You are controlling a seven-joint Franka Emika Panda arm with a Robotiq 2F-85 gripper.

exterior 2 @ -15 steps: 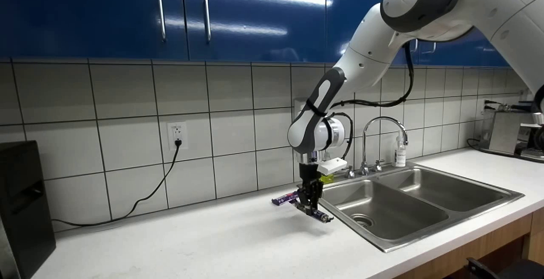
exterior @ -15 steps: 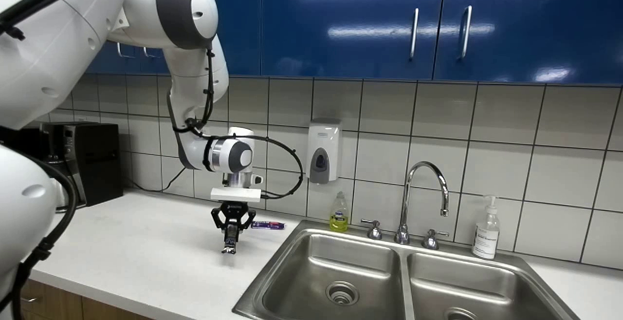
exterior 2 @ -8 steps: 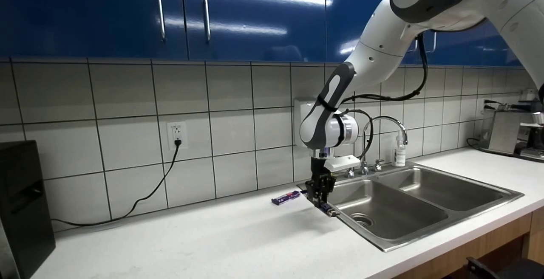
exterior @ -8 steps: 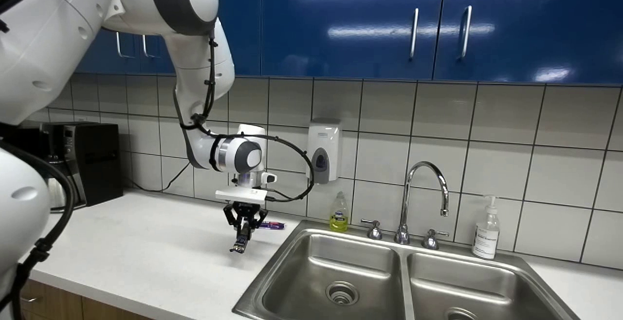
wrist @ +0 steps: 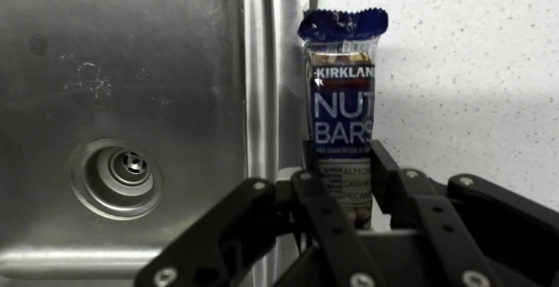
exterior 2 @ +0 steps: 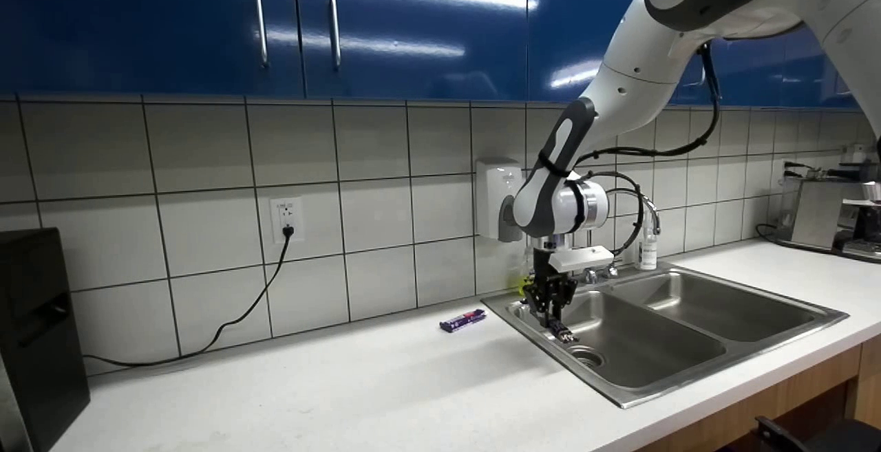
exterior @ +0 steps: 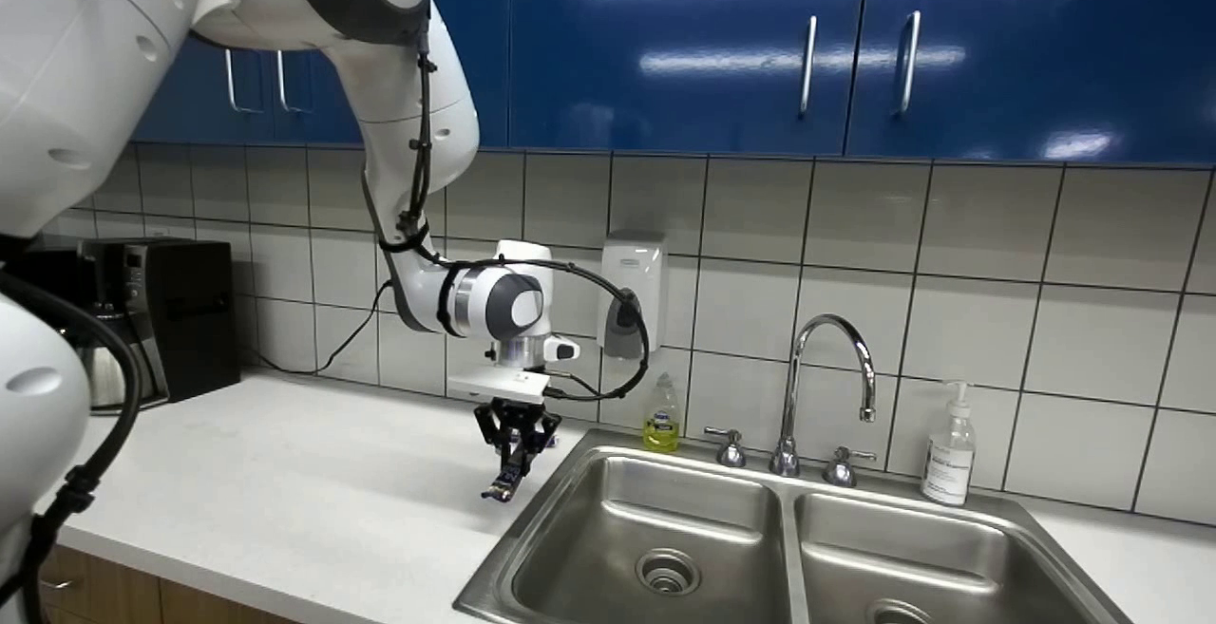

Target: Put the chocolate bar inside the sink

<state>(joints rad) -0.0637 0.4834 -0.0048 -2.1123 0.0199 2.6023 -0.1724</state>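
Claw [wrist: 343,158] clamped on chocolate bar [wrist: 343,116] hangs near edge of sink [wrist: 289,70], open basin [wrist: 174,77] alongside.

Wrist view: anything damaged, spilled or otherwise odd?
Pale squiggles in the sink, near the drain, stand out against the darker surface; cause unclear. The bar in the fingers reads NUT BARS, odd if chocolate was meant.

In the wrist view, sink basin [wrist: 174,103] left; counter [wrist: 471,86] right; bar [wrist: 343,114] (in the pincer [wrist: 341,158]) between.
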